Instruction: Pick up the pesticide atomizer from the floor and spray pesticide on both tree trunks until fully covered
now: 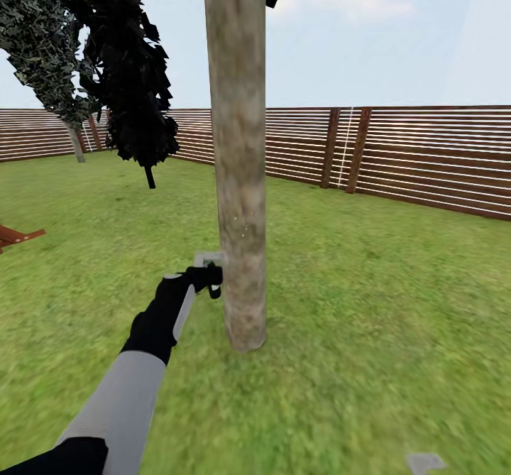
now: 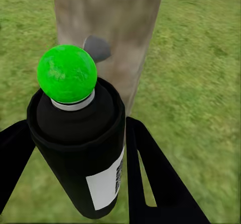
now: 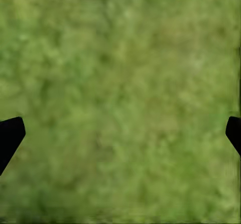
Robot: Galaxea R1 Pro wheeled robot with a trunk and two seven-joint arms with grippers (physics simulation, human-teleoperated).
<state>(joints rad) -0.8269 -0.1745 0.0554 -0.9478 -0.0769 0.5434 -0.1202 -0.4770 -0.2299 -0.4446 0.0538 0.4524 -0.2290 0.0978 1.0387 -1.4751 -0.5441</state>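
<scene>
- Grasping the pesticide atomizer (image 2: 75,148), the left end effector (image 1: 206,276) aims it at the tree trunk (image 1: 238,177).
- Right end effector (image 3: 120,133) released, over grass.
- Coverage appears unfinished.

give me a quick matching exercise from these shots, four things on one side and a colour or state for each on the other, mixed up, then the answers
Things:
1. left tool
2. right tool
3. knob on the pesticide atomizer
4. tree trunk

Colours or states:
A. mottled grey-brown, upright
B. open, over bare grass
C. bright green
D. shut on the pesticide atomizer

Pairs: 1-D, 2-B, 3-C, 4-A
</scene>
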